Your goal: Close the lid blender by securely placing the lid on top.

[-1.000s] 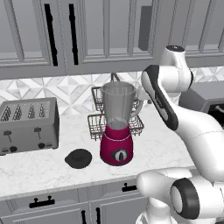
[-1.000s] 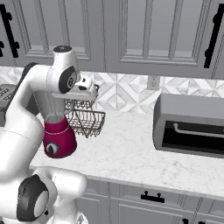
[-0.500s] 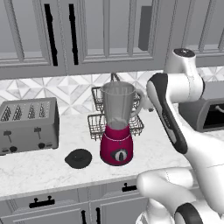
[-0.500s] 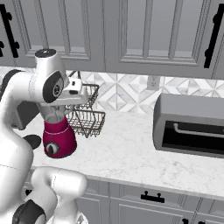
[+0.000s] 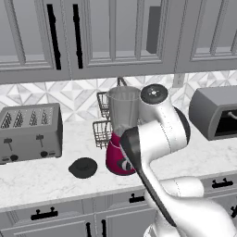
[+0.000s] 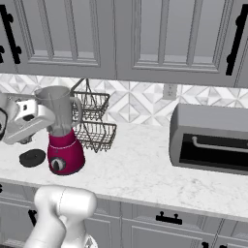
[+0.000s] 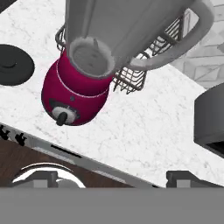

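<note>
Now I am swinging the arm down across the blender [image 5: 121,139], its jar sitting uncovered mid-frame; the lid [image 5: 83,167] is lying untouched at lower left, and I cannot tell the pincer's opening.

White rounded arm segs, dark joints, round dark-capped elbow

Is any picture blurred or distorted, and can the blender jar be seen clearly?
Left base view: sharp, but the white arm hides part of the blender. Right base view: sharp, even light, jar partly hidden by the pincer. Hand view: steep angle looking down into the open jar, stretching it toward the top edge; the lid is cut by the left edge.
</note>
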Available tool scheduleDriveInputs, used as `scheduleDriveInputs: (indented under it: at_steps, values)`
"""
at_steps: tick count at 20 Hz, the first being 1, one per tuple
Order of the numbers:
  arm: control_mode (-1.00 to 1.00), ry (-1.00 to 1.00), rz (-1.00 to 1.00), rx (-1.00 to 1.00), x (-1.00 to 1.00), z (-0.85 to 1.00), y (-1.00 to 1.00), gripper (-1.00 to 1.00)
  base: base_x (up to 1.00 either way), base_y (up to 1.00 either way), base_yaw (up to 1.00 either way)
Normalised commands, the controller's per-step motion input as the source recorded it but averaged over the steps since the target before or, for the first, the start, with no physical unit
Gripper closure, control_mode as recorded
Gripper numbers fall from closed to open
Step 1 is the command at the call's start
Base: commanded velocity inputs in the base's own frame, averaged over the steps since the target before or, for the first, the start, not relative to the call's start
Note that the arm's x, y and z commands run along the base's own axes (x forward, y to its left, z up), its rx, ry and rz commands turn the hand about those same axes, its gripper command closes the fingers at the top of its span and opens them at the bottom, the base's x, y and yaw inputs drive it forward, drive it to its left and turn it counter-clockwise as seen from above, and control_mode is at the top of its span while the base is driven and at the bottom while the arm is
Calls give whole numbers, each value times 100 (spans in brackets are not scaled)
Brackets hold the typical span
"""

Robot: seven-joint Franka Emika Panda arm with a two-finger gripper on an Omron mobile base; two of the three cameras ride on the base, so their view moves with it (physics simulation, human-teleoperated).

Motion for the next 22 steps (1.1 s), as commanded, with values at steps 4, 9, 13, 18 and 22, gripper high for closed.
scheduleDriveInputs:
  at_steps: [4,9,13,18,22]
  values:
    - [-100,21,2,-3,-3,-42,100,-100,0,0,0]
    - [-100,39,5,16,24,-70,93,-100,0,0,0]
    - [-100,26,3,20,62,-72,88,-100,0,0,0]
    - [-100,6,-4,0,60,-67,83,-100,0,0,0]
    - [-100,0,-8,-6,54,-43,51,-100,0,0,0]
